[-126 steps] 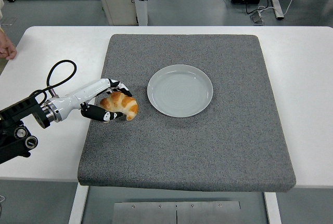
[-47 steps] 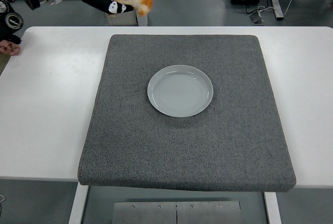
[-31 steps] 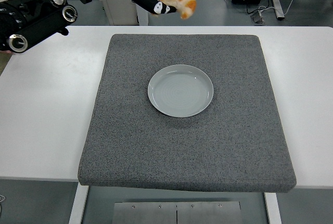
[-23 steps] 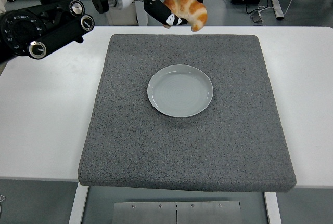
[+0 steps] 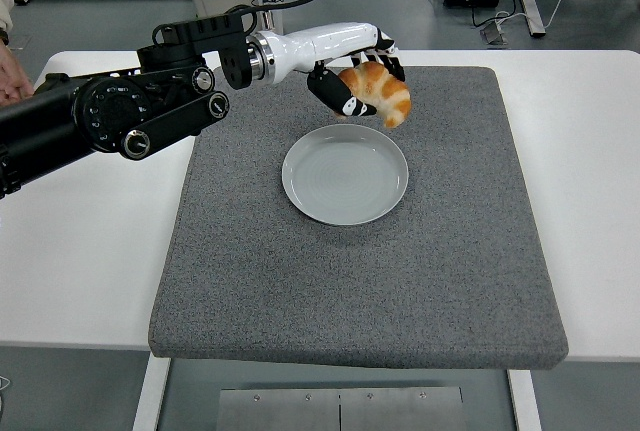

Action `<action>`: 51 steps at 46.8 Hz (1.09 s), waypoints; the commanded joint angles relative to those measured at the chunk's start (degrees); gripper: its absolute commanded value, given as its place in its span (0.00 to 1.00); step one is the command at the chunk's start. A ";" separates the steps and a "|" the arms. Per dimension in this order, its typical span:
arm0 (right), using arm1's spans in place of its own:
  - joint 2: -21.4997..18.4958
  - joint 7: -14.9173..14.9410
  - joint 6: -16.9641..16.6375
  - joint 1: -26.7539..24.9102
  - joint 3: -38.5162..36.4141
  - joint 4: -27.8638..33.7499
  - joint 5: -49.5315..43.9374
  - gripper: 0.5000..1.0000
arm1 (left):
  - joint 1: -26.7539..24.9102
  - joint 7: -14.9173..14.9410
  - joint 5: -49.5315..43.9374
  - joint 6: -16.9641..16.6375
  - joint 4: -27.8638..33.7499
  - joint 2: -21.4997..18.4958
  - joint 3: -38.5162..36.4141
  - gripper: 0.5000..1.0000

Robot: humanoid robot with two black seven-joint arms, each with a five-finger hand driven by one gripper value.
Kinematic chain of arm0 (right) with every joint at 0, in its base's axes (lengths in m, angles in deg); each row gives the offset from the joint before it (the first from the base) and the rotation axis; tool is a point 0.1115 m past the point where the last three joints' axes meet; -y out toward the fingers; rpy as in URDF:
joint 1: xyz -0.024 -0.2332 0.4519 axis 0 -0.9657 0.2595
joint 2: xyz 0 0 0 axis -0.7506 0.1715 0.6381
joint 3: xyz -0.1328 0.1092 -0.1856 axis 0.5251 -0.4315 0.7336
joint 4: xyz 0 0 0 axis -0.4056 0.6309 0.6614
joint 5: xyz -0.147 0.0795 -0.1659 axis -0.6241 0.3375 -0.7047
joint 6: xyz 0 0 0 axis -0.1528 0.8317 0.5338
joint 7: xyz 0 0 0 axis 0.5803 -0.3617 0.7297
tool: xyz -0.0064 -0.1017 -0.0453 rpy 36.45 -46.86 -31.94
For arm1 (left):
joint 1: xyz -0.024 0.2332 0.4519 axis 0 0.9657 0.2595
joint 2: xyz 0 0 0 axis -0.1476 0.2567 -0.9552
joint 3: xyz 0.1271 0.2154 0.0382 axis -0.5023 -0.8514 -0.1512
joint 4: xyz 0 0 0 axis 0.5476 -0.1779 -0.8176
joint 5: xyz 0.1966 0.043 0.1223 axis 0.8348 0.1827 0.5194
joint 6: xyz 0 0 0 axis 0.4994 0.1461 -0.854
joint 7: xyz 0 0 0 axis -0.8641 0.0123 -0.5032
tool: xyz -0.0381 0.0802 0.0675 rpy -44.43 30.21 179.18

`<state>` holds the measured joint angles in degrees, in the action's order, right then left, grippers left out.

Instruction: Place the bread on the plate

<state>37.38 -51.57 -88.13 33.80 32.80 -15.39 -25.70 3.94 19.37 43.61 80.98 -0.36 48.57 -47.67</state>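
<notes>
Head view: left hand (image 5: 358, 73) fingers grasp bread (image 5: 379, 91) above plate (image 5: 345, 173).

My left hand (image 5: 352, 71) now carries the bread (image 5: 378, 91) down from high beyond the table to just above the plate's (image 5: 345, 173) far rim.

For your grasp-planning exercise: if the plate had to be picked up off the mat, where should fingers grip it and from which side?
Grip the plate by its raised rim at the right or near edge, since the left hand holds the croissant over the far edge. It lies flat, so fingers must hook under the rim.
</notes>
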 commanded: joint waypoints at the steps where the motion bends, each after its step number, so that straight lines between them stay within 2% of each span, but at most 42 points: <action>1: 0.00 -0.01 0.02 0.00 0.00 0.01 0.00 1.00 | 1.46 -0.01 0.26 -0.66 -1.21 1.24 -0.05 0.00; 8: 0.00 -0.01 0.02 0.00 0.00 0.01 0.00 1.00 | 2.96 -0.10 1.14 -1.18 -2.62 2.73 -2.59 0.00; 19: 0.00 -0.01 0.02 0.00 0.00 0.01 0.00 1.00 | 5.68 -0.54 1.14 -4.87 -3.24 3.79 -5.32 0.00; 32: 0.00 -0.01 -0.07 0.00 0.00 0.01 0.00 1.00 | 9.20 -0.63 1.23 -7.16 -3.85 5.11 -7.87 0.00; 51: 0.00 -0.01 0.02 0.00 0.00 -0.08 0.00 1.00 | 9.46 -0.72 1.23 -7.86 -4.38 5.02 -8.31 0.00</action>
<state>37.38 -51.58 -88.17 33.80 32.80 -15.39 -25.70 13.12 18.62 44.75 73.30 -4.76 53.35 -55.94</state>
